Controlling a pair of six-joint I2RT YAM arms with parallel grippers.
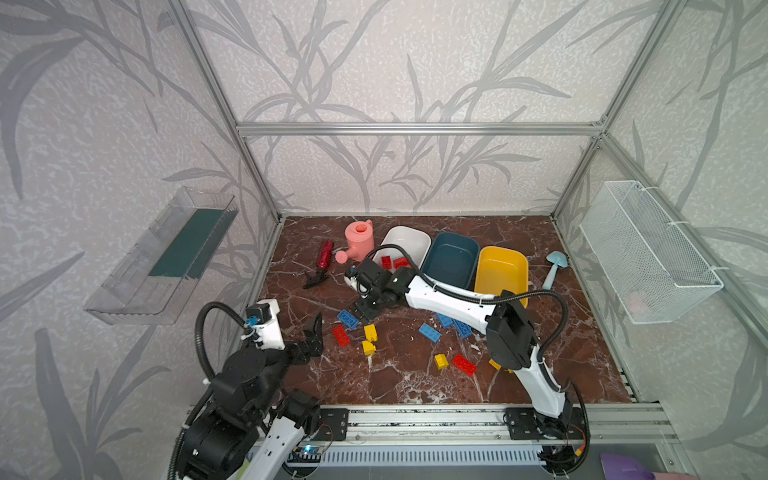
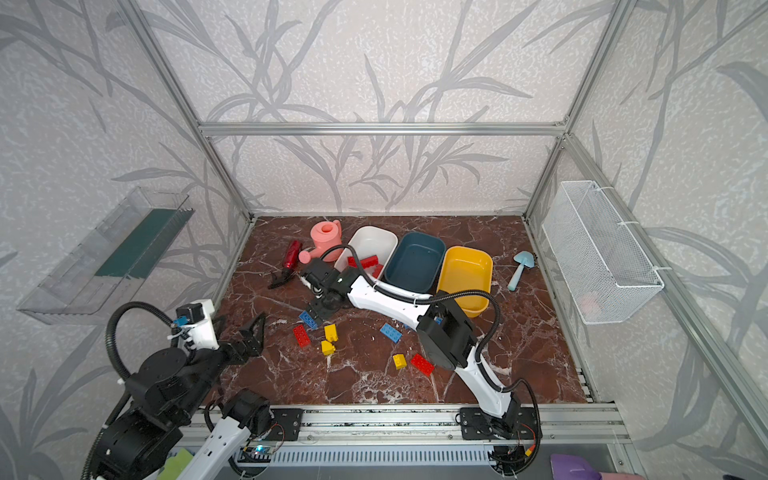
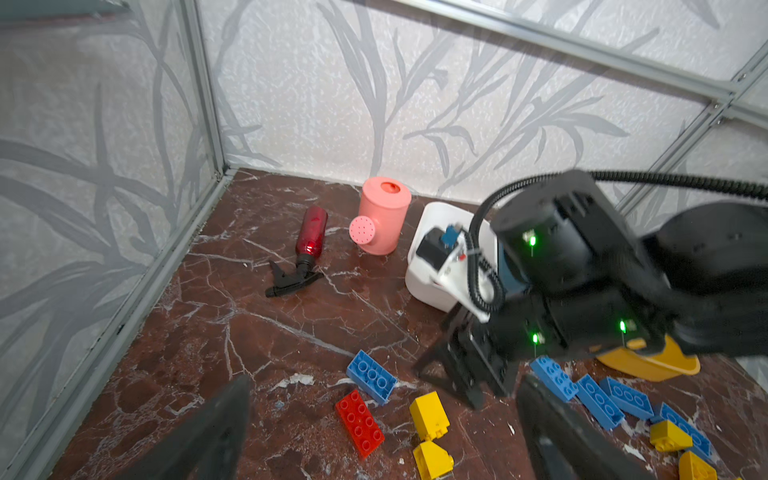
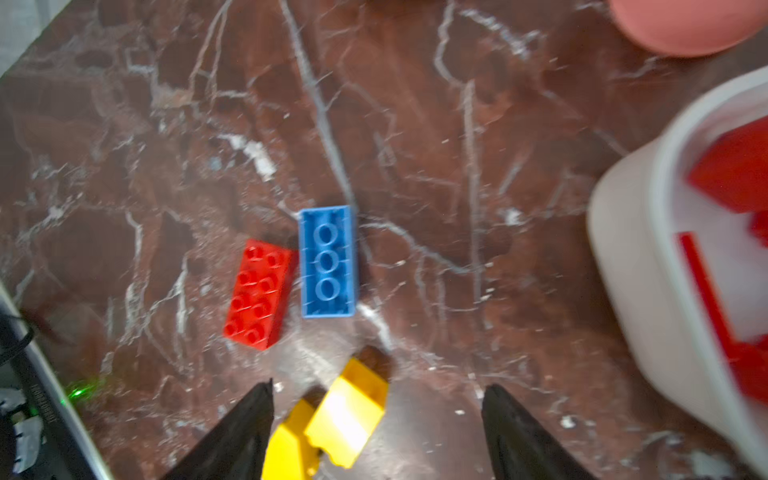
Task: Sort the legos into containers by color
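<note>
No text, label, brand or number can be read anywhere.

I see tabletop (image 1: 415, 386): dark red-brown marble, white veins. White tub (image 1: 409, 239), teal-blue tub (image 1: 451, 259), yellow tub (image 1: 500, 268). Loose: red brick (image 1: 340, 336), blue brick (image 1: 429, 332), yellow brick (image 1: 370, 332). Watering can (image 1: 360, 243) pink; spray bottle (image 1: 325, 253) dark red, black trigger. Walls (image 1: 415, 62) pale grey, darker leaf print

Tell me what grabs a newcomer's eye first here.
The right gripper reaches across the middle, open above loose red, blue and yellow bricks on the dark marble table. Behind it stand the white tub, holding red bricks, the teal tub and the yellow tub, both apparently empty.
</note>
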